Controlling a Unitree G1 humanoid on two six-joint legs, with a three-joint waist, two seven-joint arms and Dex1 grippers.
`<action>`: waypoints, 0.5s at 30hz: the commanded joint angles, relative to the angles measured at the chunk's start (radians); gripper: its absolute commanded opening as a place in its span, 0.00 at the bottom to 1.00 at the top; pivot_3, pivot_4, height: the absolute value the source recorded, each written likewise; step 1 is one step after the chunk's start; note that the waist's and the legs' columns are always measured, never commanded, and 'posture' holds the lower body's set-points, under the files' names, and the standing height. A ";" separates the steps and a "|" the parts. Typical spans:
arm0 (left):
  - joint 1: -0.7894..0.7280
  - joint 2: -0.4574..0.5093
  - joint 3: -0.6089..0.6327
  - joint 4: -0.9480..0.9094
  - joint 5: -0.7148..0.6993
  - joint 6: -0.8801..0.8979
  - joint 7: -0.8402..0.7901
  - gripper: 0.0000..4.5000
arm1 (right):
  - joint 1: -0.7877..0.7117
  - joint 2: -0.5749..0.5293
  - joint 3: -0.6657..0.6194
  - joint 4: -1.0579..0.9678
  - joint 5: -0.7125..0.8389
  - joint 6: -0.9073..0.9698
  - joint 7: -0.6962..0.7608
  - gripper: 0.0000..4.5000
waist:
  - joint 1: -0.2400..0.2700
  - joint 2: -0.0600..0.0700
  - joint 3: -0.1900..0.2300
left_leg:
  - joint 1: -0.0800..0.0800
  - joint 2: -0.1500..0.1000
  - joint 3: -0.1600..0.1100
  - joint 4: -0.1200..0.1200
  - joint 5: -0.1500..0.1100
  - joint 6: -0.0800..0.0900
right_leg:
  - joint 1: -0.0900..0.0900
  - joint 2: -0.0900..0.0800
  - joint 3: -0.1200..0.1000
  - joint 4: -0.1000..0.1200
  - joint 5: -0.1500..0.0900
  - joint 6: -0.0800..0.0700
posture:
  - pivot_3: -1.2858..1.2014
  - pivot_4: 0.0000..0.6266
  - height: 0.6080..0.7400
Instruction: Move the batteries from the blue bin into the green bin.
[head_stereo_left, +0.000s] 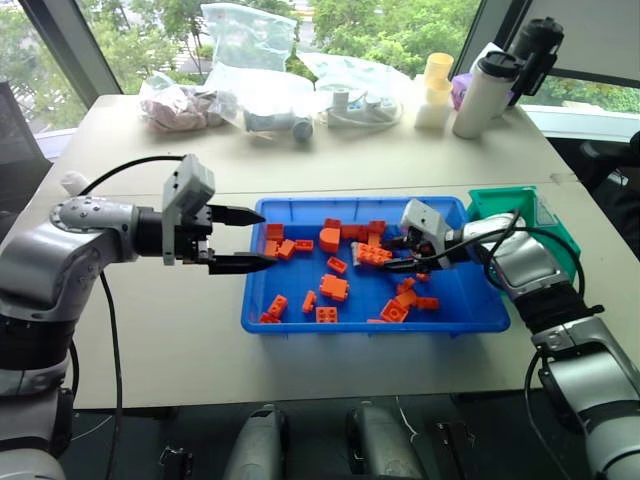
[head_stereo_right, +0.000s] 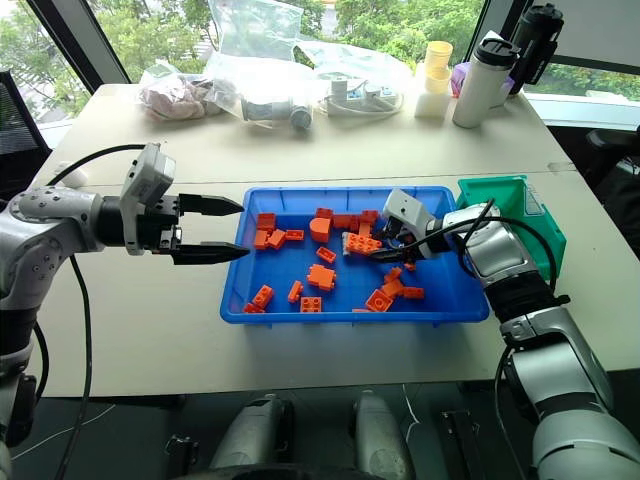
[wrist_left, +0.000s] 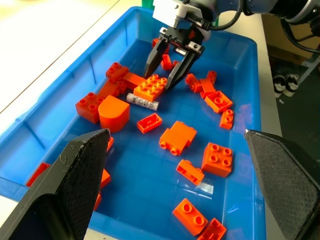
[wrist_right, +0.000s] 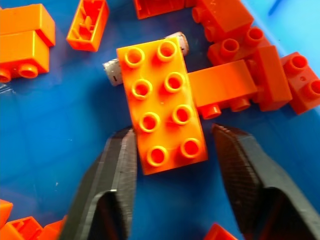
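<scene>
One battery (wrist_left: 142, 101), a slim silver cylinder, lies on the floor of the blue bin (head_stereo_left: 455, 322), partly under an orange eight-stud brick (wrist_right: 160, 105). Its two ends (wrist_right: 111, 71) stick out past the brick. My right gripper (wrist_right: 172, 132) is low inside the blue bin, open, with its fingers on either side of that brick; one finger (wrist_right: 117, 165) touches the brick's edge. The green bin (head_stereo_left: 520, 205) stands against the blue bin's far right corner, behind my right wrist. My left gripper (head_stereo_left: 245, 240) hovers open over the blue bin's left rim, holding nothing.
Several orange toy bricks (head_stereo_left: 334, 287) are scattered across the blue bin. At the back of the table lie clear plastic bags (head_stereo_left: 250, 70), a white bottle (head_stereo_left: 485, 95), a black bottle (head_stereo_left: 533, 50) and a yellow cup (head_stereo_left: 437, 70).
</scene>
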 joint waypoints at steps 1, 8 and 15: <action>-0.017 -0.003 0.028 -0.008 -0.010 -0.013 0.005 1.00 | 0.014 -0.003 -0.031 -0.052 0.003 0.013 0.001 0.25 | 0.000 0.000 0.000 | 0.000 0.000 0.000 0.000 0.000 0.000 | 0.000 0.000 0.000 0.000 0.000 0.000 | 0.52 0.24 1.00; -0.020 -0.010 0.026 0.001 -0.004 -0.016 0.005 1.00 | 0.021 -0.081 -0.189 -0.260 0.072 0.142 -0.051 0.25 | 0.002 0.001 0.000 | 0.000 0.000 0.000 0.000 0.000 0.000 | 0.000 0.000 0.000 0.000 0.000 0.000 | 0.52 0.24 1.00; -0.034 -0.035 0.008 0.018 0.004 -0.024 0.009 1.00 | 0.087 -0.142 -0.277 -0.446 0.104 0.391 -0.166 0.25 | 0.003 0.000 0.000 | 0.000 0.000 0.000 0.000 0.000 0.000 | 0.000 0.000 0.000 0.000 0.000 0.000 | 0.52 0.24 1.00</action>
